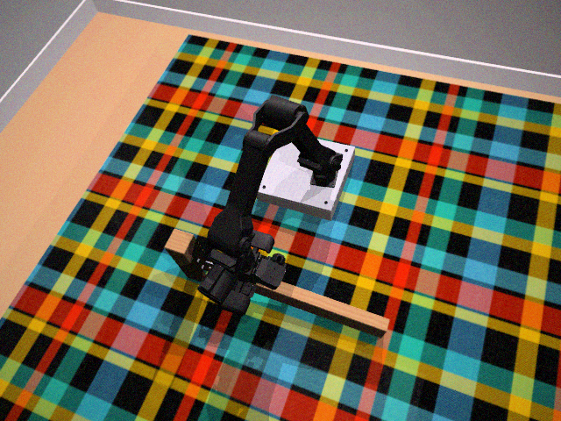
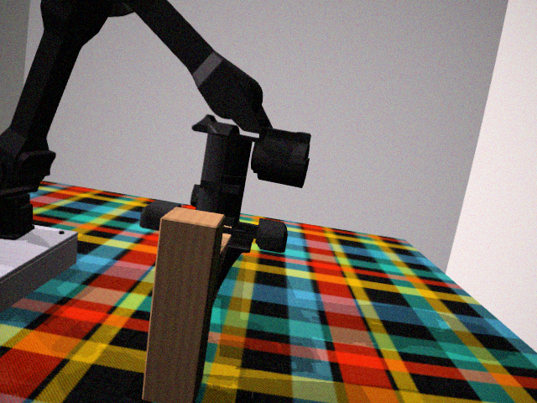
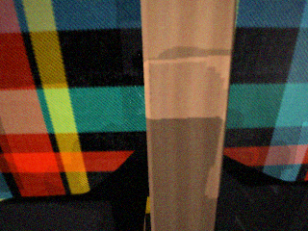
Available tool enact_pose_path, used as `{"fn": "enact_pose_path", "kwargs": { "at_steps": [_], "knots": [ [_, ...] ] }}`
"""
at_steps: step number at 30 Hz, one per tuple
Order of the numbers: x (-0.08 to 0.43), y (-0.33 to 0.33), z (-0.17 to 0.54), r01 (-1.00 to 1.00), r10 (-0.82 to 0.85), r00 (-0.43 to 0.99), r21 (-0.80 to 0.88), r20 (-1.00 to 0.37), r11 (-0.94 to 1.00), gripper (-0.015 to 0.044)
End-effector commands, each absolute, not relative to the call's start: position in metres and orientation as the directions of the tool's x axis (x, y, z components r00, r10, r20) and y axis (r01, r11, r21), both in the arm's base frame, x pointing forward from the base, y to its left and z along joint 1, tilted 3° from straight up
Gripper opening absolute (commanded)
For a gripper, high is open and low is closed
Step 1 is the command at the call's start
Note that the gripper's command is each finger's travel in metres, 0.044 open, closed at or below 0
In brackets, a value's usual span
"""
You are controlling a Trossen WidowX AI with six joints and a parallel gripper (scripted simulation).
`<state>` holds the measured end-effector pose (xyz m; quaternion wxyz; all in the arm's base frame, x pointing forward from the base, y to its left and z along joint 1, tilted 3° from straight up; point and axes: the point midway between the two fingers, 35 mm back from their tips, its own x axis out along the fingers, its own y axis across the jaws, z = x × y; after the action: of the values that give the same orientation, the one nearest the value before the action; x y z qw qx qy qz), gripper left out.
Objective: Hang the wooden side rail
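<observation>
Beside the headboard post (image 1: 181, 241) (image 2: 184, 303), the gripper (image 1: 246, 282) (image 2: 216, 232) (image 3: 168, 146) is pinching the side rail (image 1: 326, 308) (image 3: 185, 91); hooks probably need lowering straight, level, before releasing.

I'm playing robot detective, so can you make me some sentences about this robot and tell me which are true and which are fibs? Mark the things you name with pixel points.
1. The gripper (image 1: 235, 281) (image 2: 225, 243) is holding the wooden rail (image 1: 332, 312) (image 3: 188, 91). True.
2. The post (image 1: 181, 241) (image 2: 184, 303) is lying flat. False: it stands upright.
3. The arm's base sits on a pale slab (image 1: 287, 188) (image 2: 26, 255). True.
4. The cloth (image 1: 430, 253) (image 2: 346, 303) (image 3: 106, 108) is plain white. False: it has colorful crossing stripes.
5. The rail is round like a ball. False: it is long and straight.
</observation>
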<state>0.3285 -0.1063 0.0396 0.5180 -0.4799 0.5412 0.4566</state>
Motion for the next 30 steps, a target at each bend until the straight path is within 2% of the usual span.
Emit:
{"fn": "enact_pose_path", "kwargs": {
  "at_steps": [1,30],
  "knots": [
    [0.3288,-0.1079,0.0424,-0.993,-0.049,0.009,-0.015,-0.999,0.119,0.0000],
    [0.3304,-0.1114,0.0435,-0.993,-0.049,0.009,-0.015,-0.999,0.119,0.0000]
  ]
}}
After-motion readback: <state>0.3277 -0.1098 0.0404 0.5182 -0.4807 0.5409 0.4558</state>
